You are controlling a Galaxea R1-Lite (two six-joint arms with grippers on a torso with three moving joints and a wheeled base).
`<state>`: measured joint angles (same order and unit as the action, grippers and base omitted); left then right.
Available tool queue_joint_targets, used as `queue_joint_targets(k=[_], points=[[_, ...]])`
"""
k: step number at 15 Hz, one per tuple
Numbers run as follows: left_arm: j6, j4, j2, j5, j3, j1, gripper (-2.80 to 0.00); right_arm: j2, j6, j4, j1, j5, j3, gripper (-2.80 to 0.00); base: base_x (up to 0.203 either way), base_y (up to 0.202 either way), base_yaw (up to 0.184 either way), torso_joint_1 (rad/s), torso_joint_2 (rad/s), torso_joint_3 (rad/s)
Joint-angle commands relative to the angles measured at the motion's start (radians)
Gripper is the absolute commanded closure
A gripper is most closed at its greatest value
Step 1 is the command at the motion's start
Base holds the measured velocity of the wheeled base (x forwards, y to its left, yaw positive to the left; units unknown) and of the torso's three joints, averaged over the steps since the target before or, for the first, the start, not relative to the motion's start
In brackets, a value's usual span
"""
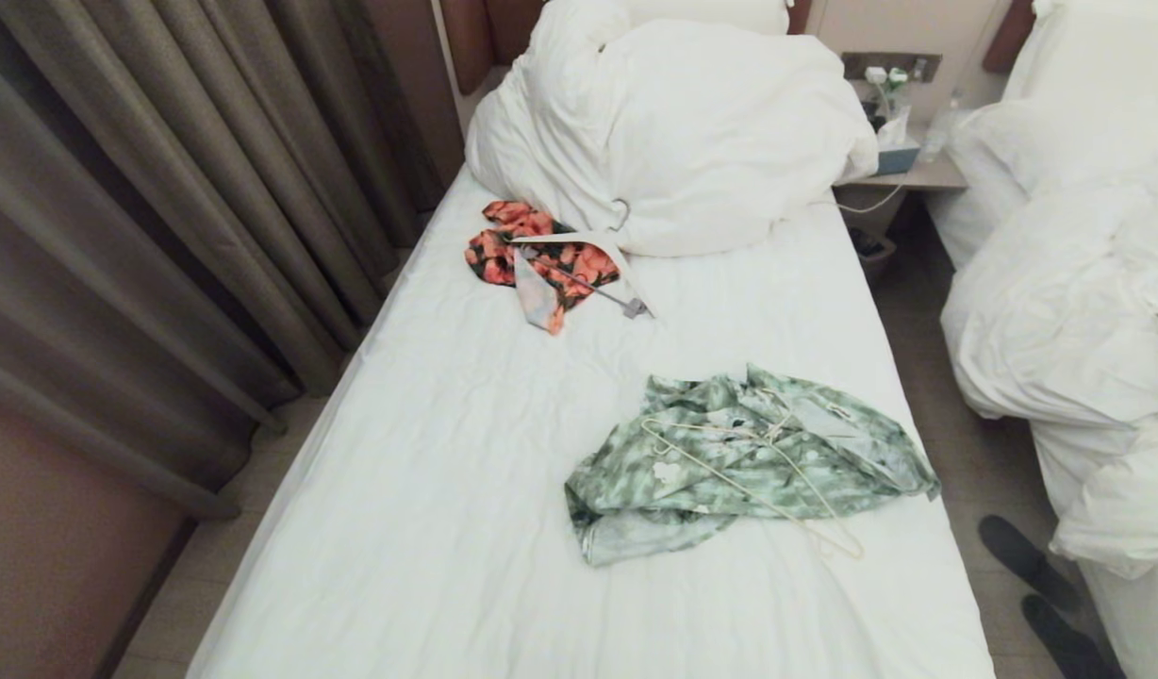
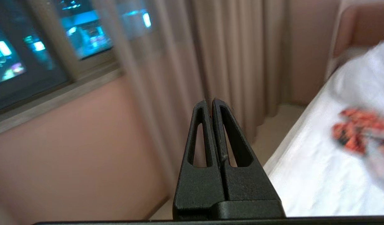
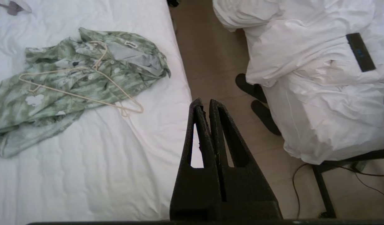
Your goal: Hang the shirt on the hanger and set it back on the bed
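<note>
L gripper (image 2: 212, 103): fingers pressed tight, empty, aimed at curtain (image 2: 179, 62) beside bed (image 1: 428, 490)
R gripper (image 3: 204, 103): closed, empty, over bed edge
shirt (image 1: 730, 462): crumpled on sheet, hanger (image 1: 749, 467) atop

Two matte black claws, wrist views only.
Left claw (image 2: 212, 103) and right claw (image 3: 206, 103): grainy black tapered fingers (image 3: 224, 140), each with a long triangular cut-out, rising from a blocky black base.
</note>
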<state>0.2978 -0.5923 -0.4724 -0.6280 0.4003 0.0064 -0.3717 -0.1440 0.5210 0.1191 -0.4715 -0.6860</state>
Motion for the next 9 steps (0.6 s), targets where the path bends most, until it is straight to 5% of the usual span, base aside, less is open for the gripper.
queue_joint_targets(k=[1, 5, 9], points=[[0.001, 0.025, 0.158, 0.004, -0.078, 0.019, 0.0, 0.089, 0.003, 0.009, -0.007, 0.006, 0.035, 0.0, 0.0, 0.0, 0.0, 0.0, 0.0, 0.0], [0.0, 0.031, 0.236, 0.06, -0.23, 0.021, 0.0, 0.094, -0.068, 0.008, -0.058, 0.015, 0.082, 0.0, 0.0, 0.0, 0.0, 0.0, 0.0, 0.0], [0.0, 0.035, 0.31, 0.144, -0.336, 0.01, 0.0, 0.149, -0.07, -0.038, -0.143, 0.117, 0.197, 0.0, 0.0, 0.0, 0.0, 0.0, 0.0, 0.0]])
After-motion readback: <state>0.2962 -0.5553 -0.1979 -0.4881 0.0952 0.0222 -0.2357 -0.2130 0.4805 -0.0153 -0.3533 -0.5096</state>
